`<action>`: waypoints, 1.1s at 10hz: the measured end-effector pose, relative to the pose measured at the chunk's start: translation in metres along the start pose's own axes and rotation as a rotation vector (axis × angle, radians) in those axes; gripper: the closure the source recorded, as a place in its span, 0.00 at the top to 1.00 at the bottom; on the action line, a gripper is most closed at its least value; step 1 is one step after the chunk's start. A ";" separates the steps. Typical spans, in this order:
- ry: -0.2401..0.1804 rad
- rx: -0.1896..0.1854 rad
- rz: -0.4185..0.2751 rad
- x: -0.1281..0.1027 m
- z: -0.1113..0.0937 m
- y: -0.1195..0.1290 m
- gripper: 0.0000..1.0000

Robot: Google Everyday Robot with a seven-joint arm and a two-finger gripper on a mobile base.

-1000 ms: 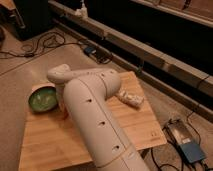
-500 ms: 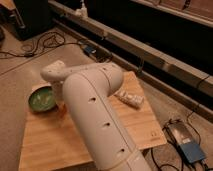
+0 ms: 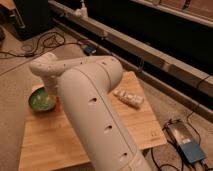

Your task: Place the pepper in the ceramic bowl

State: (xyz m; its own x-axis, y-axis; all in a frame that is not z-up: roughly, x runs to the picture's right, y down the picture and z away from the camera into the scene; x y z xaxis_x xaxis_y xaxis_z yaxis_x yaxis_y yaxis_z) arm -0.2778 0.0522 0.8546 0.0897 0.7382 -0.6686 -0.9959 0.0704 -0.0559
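From my seat the big white perforated robot arm [image 3: 95, 110] fills most of the view, running from the bottom edge up across the light wooden table [image 3: 145, 125] and bending left at the elbow. The gripper sits somewhere under that bend, just right of the green ceramic bowl [image 3: 40, 99] — it's partly hidden behind the arm, so I cannot tell how it stands. Just beside the bowl's right rim I catch a small sliver of orange-red [image 3: 58, 103] peeking out at the arm's edge; that may be the pepper, but too little shows to be sure, and I can't say whether it's touching the bowl. The bowl rests at the table's left edge. On the right side of the table lies a pale packaged item [image 3: 128, 98], well apart from the bowl. Black cables [image 3: 30, 47] trail over the carpet beyond — a blue-grey box [image 3: 185, 141] sits on the floor at right.
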 end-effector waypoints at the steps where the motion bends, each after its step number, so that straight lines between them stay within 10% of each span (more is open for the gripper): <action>1: -0.003 -0.002 -0.031 -0.010 -0.003 0.010 0.00; 7: -0.036 -0.005 -0.173 -0.045 -0.024 0.062 0.01; 11: -0.046 -0.068 -0.276 -0.061 -0.026 0.089 0.41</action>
State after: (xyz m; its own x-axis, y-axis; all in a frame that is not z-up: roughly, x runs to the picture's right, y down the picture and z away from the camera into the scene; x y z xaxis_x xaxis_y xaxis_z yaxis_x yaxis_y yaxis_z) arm -0.3719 -0.0037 0.8710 0.3560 0.7273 -0.5867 -0.9318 0.2290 -0.2815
